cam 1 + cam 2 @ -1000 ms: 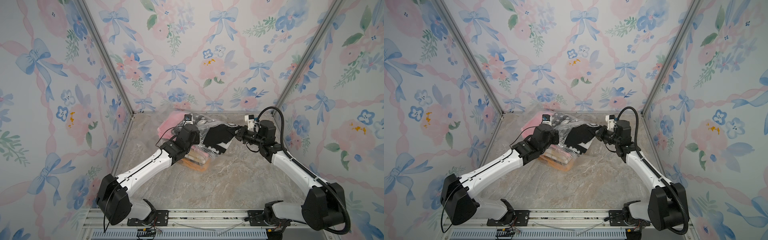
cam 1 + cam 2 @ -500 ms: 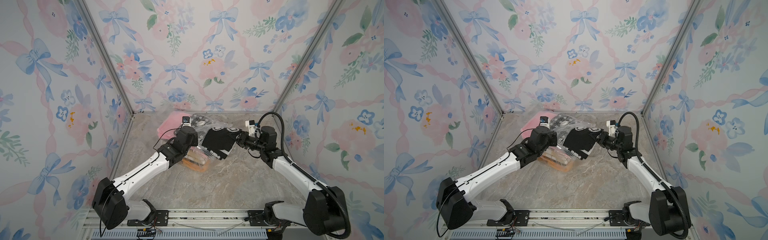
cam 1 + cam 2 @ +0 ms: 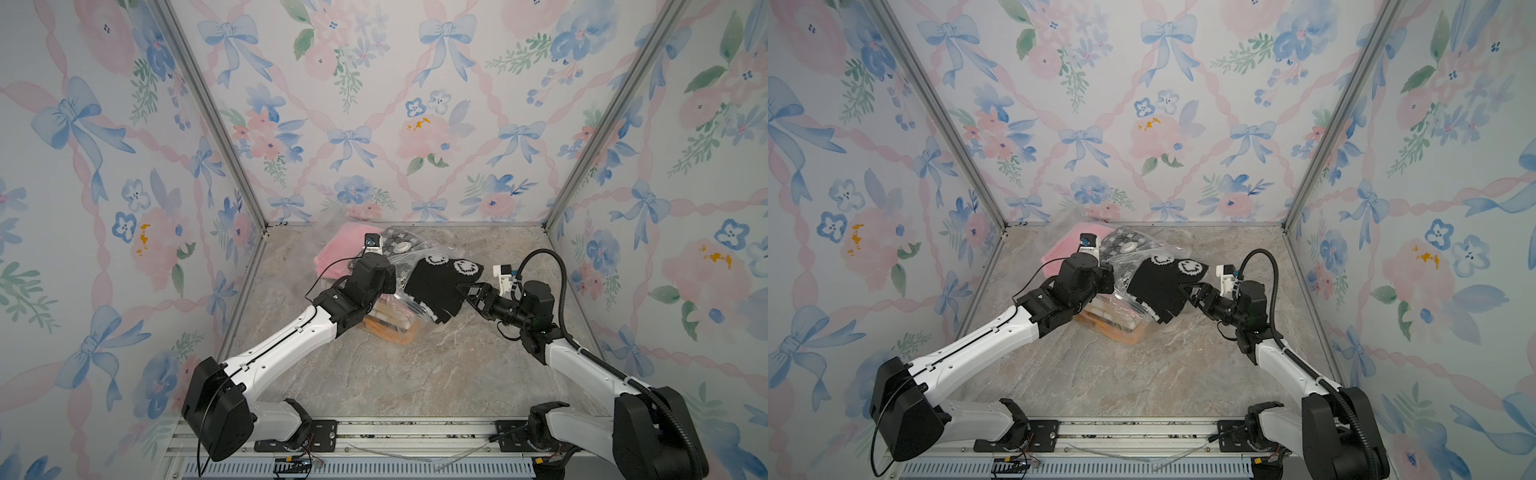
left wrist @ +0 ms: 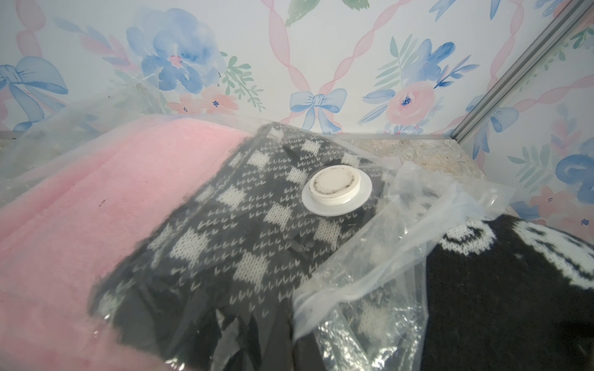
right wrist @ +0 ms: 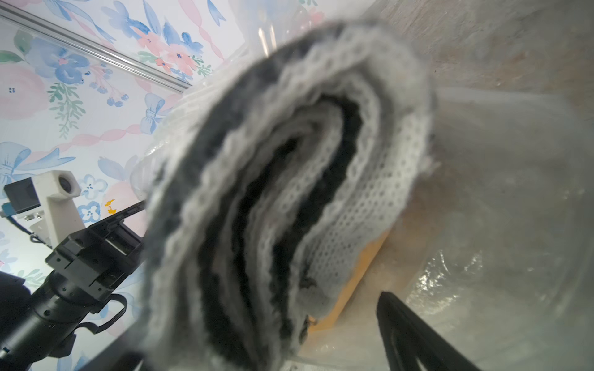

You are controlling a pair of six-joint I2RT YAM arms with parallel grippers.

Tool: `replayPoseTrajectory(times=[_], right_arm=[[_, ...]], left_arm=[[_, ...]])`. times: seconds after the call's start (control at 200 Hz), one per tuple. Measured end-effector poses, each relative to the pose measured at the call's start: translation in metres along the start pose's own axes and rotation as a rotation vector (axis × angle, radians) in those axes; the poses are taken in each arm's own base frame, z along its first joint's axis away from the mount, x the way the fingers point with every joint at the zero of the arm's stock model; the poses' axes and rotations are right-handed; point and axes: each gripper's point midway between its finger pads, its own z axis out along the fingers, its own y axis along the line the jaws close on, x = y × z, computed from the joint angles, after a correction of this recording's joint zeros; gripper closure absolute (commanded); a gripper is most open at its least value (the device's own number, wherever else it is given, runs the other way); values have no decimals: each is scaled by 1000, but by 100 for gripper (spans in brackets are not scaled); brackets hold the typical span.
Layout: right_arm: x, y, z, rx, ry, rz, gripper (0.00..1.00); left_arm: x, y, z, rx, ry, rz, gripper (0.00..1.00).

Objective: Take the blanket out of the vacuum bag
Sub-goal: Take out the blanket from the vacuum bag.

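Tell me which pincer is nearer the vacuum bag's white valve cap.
Left. The left pincer sits at the vacuum bag, close beside the valve cap; the right pincer is open and farther away, on the far side of the black smiley-face blanket.

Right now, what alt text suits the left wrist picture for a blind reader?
A clear vacuum bag holds pink fleece and a black-and-white checked knit, a round white valve cap on top. A black knit blanket with white patterning lies at its open edge.
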Motion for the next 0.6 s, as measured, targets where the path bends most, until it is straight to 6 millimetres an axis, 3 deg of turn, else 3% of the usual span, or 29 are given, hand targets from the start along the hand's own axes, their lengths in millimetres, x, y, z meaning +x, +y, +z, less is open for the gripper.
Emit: replayPoseTrajectory(times=[0.185, 0.47, 0.555, 0.6], right_arm=[[1, 13, 7, -54, -2, -56, 0], [13, 6, 36, -91, 49, -77, 1], [15, 17, 46, -129, 68, -108, 6], [15, 27, 52, -157, 77, -128, 14]], left_arm=[[0, -1, 0, 4, 1, 0, 100], [1, -2, 0, 11, 4, 4, 100], [1, -2, 0, 11, 4, 4, 100], [1, -2, 0, 11, 4, 4, 100]])
